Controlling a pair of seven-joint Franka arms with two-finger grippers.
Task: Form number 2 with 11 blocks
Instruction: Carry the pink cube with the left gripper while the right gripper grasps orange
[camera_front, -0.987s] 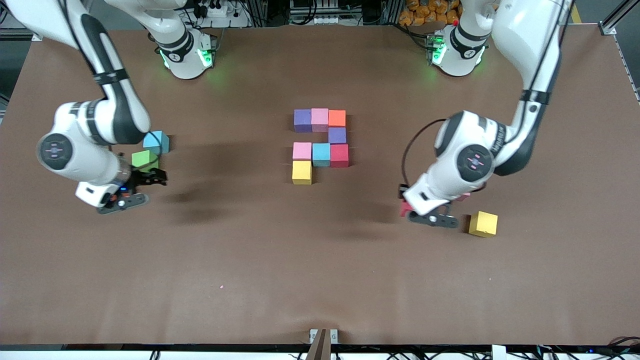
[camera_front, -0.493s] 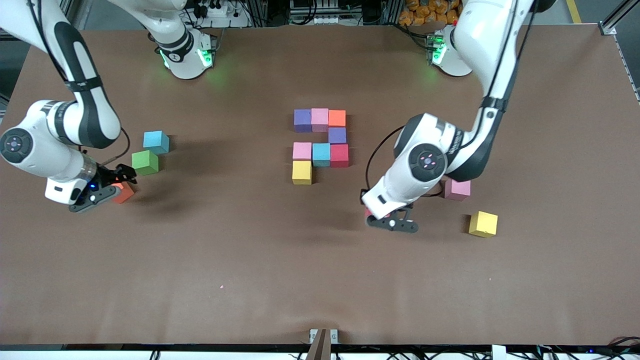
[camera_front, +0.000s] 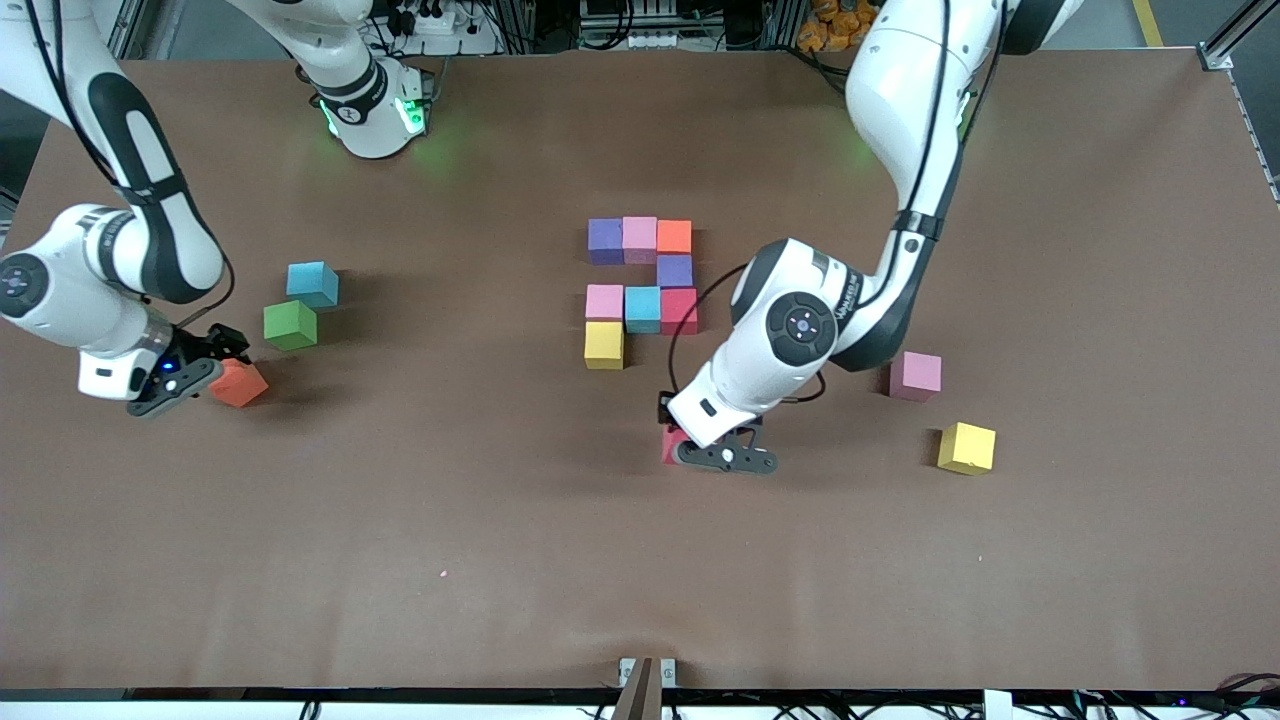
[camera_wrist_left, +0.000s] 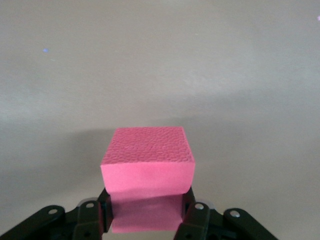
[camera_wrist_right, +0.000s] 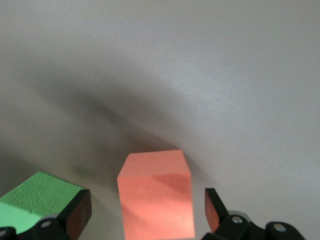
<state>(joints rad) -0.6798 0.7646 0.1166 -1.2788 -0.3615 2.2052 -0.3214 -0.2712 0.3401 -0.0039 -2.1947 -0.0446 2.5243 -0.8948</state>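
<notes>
Several blocks stand edge to edge mid-table as part of the number 2 (camera_front: 641, 285): purple, pink and orange in a row, a purple one below the orange, then pink, light blue and red, and a yellow block (camera_front: 603, 344) under the pink. My left gripper (camera_front: 688, 450) (camera_wrist_left: 146, 220) is shut on a red block (camera_front: 670, 444) (camera_wrist_left: 146, 167) over bare table. My right gripper (camera_front: 200, 368) (camera_wrist_right: 145, 215) is open, a finger on each side of an orange block (camera_front: 240, 384) (camera_wrist_right: 156, 197) on the table, with gaps to both.
A green cube (camera_front: 290, 324) (camera_wrist_right: 35, 200) and a light blue block (camera_front: 312, 284) lie beside the right gripper. A pink block (camera_front: 915, 375) and a yellow block (camera_front: 966, 447) lie loose toward the left arm's end of the table.
The left gripper has carried the red block from beside the loose pink and yellow blocks toward mid-table. The right arm has moved toward its end of the table and down toward the orange block.
</notes>
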